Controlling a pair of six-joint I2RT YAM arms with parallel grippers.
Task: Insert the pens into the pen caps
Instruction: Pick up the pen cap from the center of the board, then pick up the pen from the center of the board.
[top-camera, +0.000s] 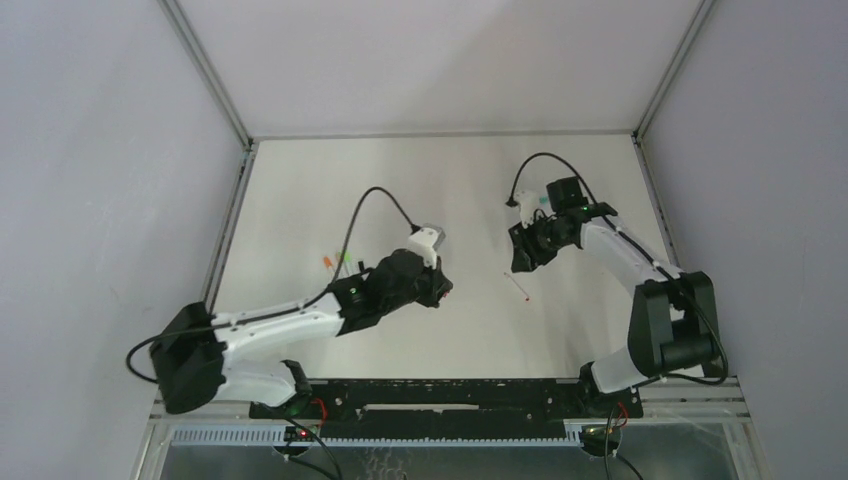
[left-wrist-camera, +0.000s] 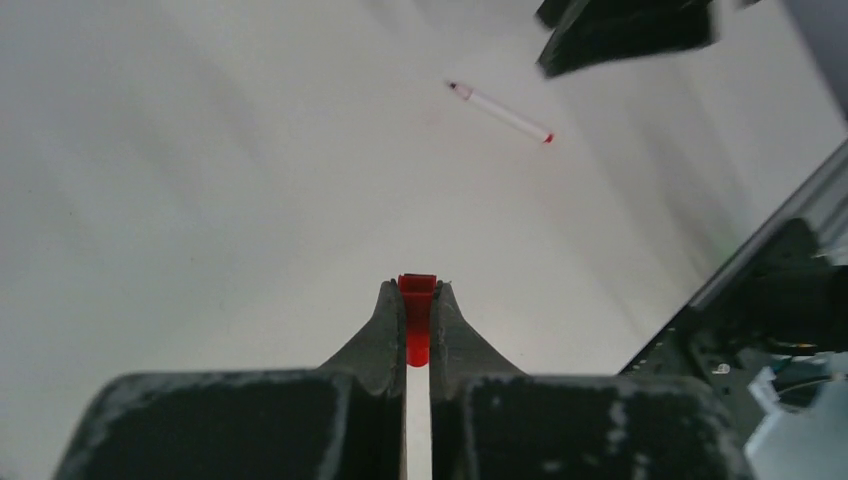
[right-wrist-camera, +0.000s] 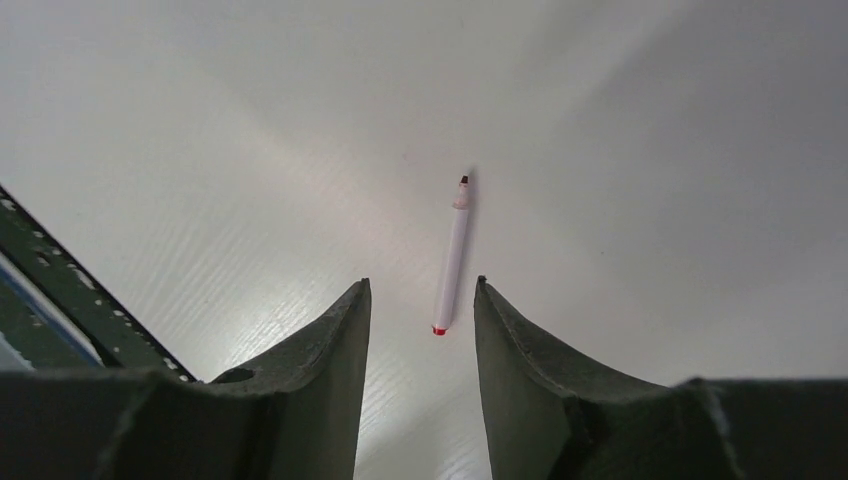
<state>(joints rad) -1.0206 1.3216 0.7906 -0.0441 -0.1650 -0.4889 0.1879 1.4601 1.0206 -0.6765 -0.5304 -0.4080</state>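
In the overhead view the left arm (top-camera: 270, 325) reaches up from the lower left of the frame across the pale matte worktop (top-camera: 300, 180). Just above its forearm, left of centre, a small orange piece (top-camera: 329, 262) and a small green piece (top-camera: 347, 257) lie side by side (too small there to tell pens from caps). Near the centre, the left tool (top-camera: 437, 287) shows a spot of red at its tip. Its own wrist view makes this plain. At the lower middle of that frame the two dark fingers (left-wrist-camera: 380, 335) are pinched narrow on a short red cylindrical plastic cap (left-wrist-camera: 417, 315). The cap pokes out a little past the fingertips.

Right of centre in the overhead view, a thin white-barrelled pen with red ends (top-camera: 517, 286) lies flat on the worktop. It slants down to the right, apart from the left tool. The right tool (top-camera: 520, 258) sits just above the pen's upper end in that frame, at the end of the arm coming in from the lower right.

In the right wrist view the pen (right-wrist-camera: 452, 255) runs nearly upright through the middle of the frame, nib end uppermost. Its red butt end shows in the gap between the two dark fingers (right-wrist-camera: 330, 350). The right tool's jaws stand moderately wide and hold nothing. The fingertips do not touch the worktop.
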